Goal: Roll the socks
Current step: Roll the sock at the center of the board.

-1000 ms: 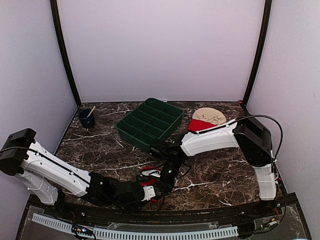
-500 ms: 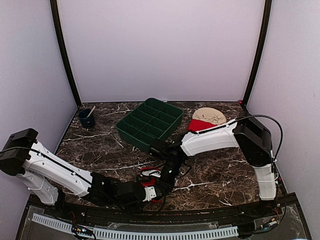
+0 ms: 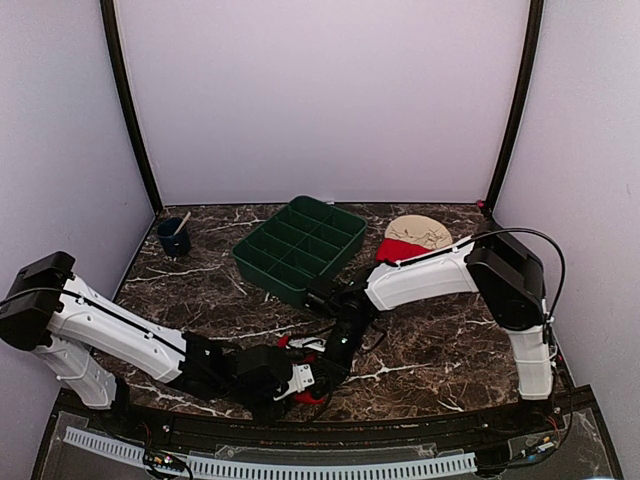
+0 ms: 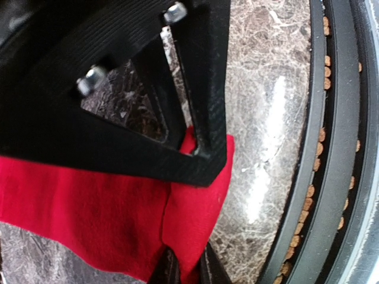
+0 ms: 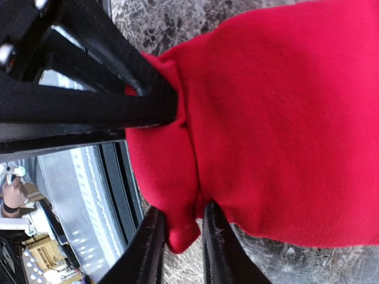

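Dark, white-veined marble worktop (image 3: 430, 330); green tray (image 3: 262, 272) divided into square compartments at the back; soft red knit sock (image 5: 278, 118) at the near edge, left jaws and right jaws each pinching a fold; small blue cup (image 3: 173, 240) holding a stick.

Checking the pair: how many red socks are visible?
2. The near sock is in the left gripper and right gripper; the far sock lies beside the beige disc. More may be hidden.
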You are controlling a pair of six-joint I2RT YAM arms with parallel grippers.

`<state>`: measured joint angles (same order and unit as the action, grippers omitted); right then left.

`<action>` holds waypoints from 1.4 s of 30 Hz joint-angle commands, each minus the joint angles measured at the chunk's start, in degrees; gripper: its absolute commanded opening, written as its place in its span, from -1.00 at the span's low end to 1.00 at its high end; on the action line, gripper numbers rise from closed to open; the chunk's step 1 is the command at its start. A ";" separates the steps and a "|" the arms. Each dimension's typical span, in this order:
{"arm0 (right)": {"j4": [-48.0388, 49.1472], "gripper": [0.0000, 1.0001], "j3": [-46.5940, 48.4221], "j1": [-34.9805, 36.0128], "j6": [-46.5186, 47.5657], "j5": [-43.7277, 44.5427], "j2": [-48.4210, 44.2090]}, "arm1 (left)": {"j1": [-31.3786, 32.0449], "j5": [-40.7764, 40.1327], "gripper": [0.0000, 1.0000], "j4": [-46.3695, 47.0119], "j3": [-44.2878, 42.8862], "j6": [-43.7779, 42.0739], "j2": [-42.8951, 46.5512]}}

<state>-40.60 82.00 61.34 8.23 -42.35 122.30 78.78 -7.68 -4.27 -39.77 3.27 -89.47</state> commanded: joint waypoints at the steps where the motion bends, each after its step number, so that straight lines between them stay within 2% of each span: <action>1: 3.31 -0.50 -1.87 -0.67 -1.11 -0.21 -2.17 | -0.95 6.01 -0.76 -4.32 -0.76 2.06 -1.00; 11: 11.63 -0.25 -8.32 -3.26 -5.94 -1.82 -7.78 | -3.33 10.58 -0.77 -5.59 -1.54 2.88 -1.21; 22: 21.73 -0.21 -15.53 -6.08 -11.80 1.15 -14.37 | -7.24 17.59 -0.77 -4.59 -1.61 4.46 -0.88; 31: 28.42 -0.21 -22.75 -6.89 -15.07 7.95 -20.39 | -11.54 28.04 -0.77 -4.88 -1.93 4.07 -1.44; 42: 36.75 -0.23 -33.02 -6.59 -15.44 17.33 -32.19 | -16.44 41.14 -0.83 -9.80 -6.42 1.54 -6.88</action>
<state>-8.67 51.72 54.96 -6.59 -29.23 93.91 63.64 26.94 -9.26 -44.36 6.35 -94.15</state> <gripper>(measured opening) 0.387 0.099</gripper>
